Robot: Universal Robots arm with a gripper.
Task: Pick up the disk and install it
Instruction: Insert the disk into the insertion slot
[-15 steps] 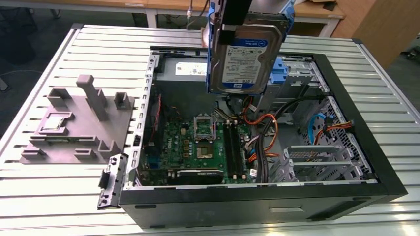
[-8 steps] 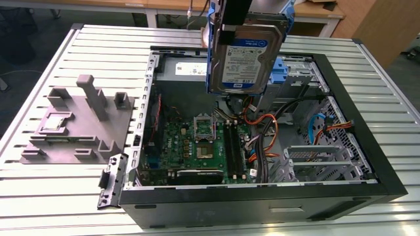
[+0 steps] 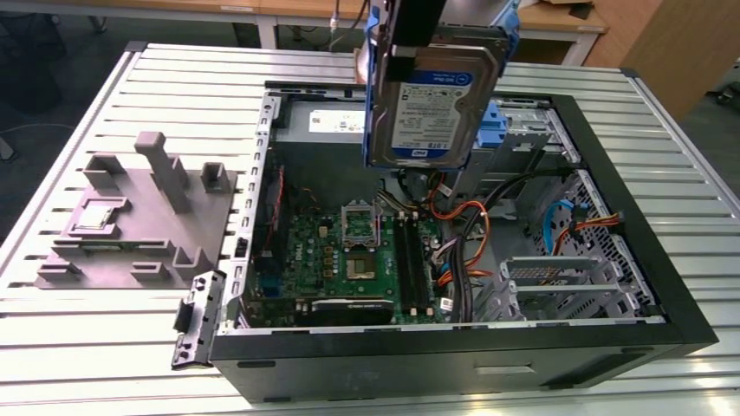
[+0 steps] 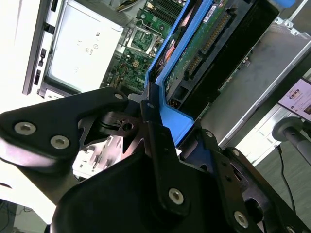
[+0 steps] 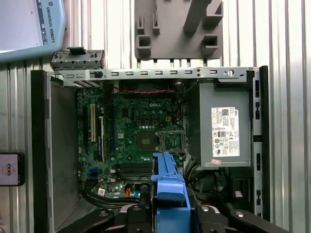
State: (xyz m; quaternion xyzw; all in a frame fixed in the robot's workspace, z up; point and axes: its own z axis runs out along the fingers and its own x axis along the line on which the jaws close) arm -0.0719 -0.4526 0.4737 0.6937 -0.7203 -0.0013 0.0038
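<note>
The disk (image 3: 434, 104) hangs upright in the air above the open computer case (image 3: 463, 351), its white label with a blue band facing the exterior camera and a blue bracket along its edges. My gripper (image 3: 407, 48) grips it from the top, shut on the bracket. In the second wrist view the black fingers (image 4: 154, 141) clamp the blue bracket, and the disk's green circuit side (image 4: 194, 53) faces sideways toward that camera. In the first wrist view the disk's blue edge (image 5: 167, 182) sits in the gripper (image 5: 169, 213), over the motherboard (image 5: 141, 136).
Inside the case lie the motherboard (image 3: 347, 251), a grey power-supply box (image 5: 223, 126), orange and black cables (image 3: 469, 234) and a metal drive cage (image 3: 561, 282). Another blue bracket (image 3: 500, 121) sits at the case's far side. A grey fixture block (image 3: 139, 217) stands on the slatted table at the exterior view's left.
</note>
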